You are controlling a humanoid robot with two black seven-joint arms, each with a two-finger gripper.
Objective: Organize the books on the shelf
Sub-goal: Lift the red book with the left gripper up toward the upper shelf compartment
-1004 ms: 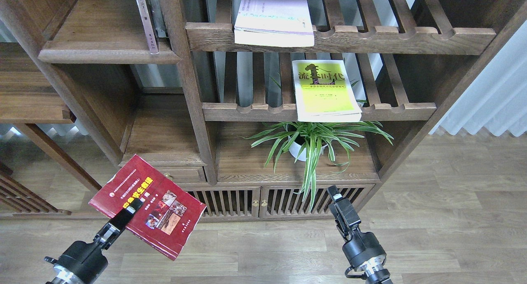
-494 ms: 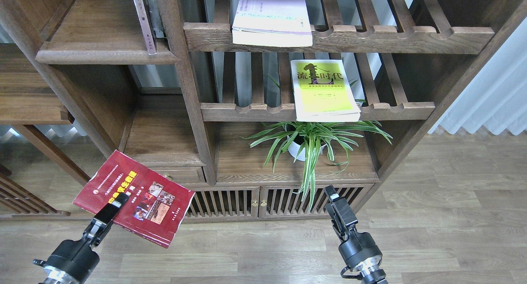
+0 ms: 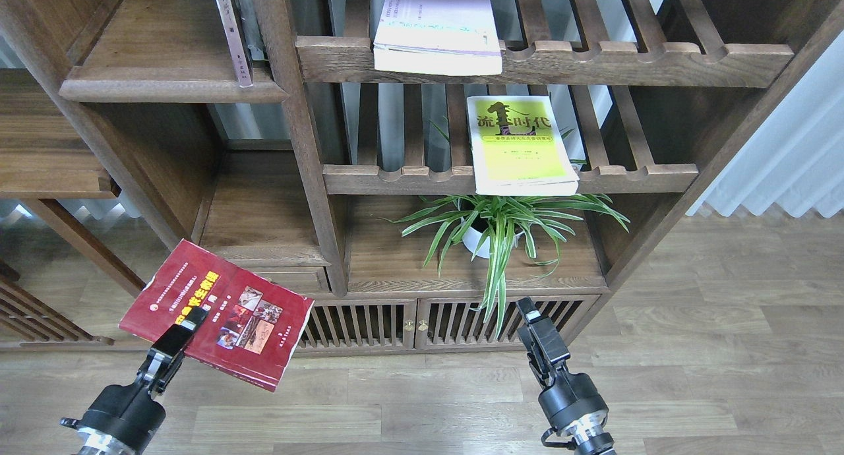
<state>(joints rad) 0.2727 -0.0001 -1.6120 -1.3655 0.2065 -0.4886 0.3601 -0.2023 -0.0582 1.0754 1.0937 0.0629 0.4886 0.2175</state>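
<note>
At lower left the left tool (image 3: 190,321) pinches the red book (image 3: 217,313) by its near edge, cover up, ready to carry. The empty right tool (image 3: 531,316), lower centre, shows no gap I can judge. Farther up, 2 books lie flat on slatted racks: yellow-green book (image 3: 522,148), white book (image 3: 436,28); the plank shelf (image 3: 165,89) waits upper left.

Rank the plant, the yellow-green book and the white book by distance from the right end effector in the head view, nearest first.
From the right end effector:
1. Plant, just above it on the low cabinet top.
2. Yellow-green book, higher, lying on the middle slatted rack.
3. White book, highest, on the top slatted rack, a little to the left.
</note>
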